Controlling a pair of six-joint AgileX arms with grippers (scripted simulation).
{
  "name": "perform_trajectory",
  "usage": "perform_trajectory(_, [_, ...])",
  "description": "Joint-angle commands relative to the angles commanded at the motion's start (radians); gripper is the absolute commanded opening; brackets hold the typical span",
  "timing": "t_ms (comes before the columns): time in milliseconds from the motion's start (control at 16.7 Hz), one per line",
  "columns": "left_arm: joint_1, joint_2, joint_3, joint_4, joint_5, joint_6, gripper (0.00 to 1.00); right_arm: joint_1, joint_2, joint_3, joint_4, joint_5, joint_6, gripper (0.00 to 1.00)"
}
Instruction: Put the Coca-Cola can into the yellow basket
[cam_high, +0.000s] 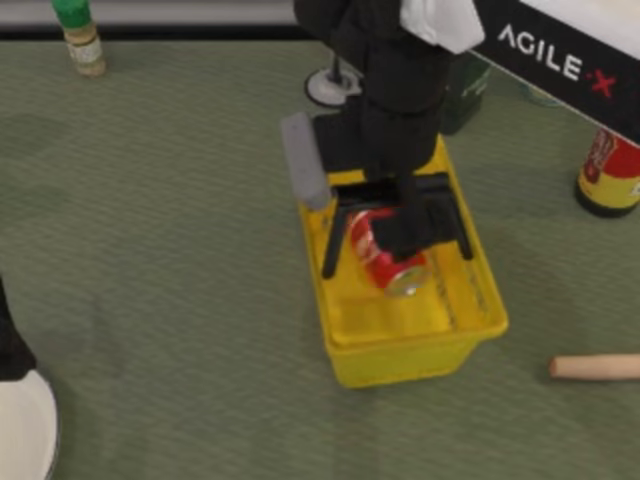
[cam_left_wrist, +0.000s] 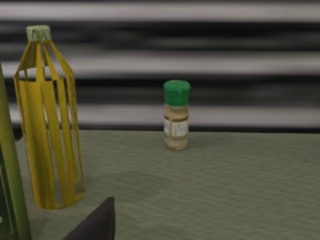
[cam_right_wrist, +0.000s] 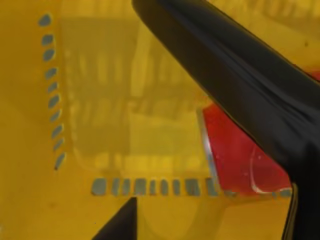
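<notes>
coca-cola can (cam_high: 385, 258) lies tilted inside yellow basket (cam_high: 420, 350), under right tool (cam_high: 400, 235).

The yellow basket (cam_high: 350, 345) sits near the middle of the surface (cam_high: 180, 300), a little toward its right side. The Coca-Cola can (cam_high: 378, 255) is inside the basket, tilted, with my right pincer (cam_high: 400, 235) reaching down into the basket around it. My left arm is parked at the surface's left edge. A spice jar (cam_high: 80, 38) stands at the far left corner, well apart from the basket. A bottle (cam_high: 610, 172) stands at the right edge, and nearer the front on that side lies a wooden rod (cam_high: 595, 367). A dark green box stands just beyond the basket's far right corner.
</notes>
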Motion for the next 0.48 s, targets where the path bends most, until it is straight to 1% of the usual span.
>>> perform_trajectory(480, [0.0, 0.0, 0.0, 0.0, 0.0, 0.0, 1.0, 0.0, 0.0, 0.0, 0.0, 0.0, 0.0, 0.1])
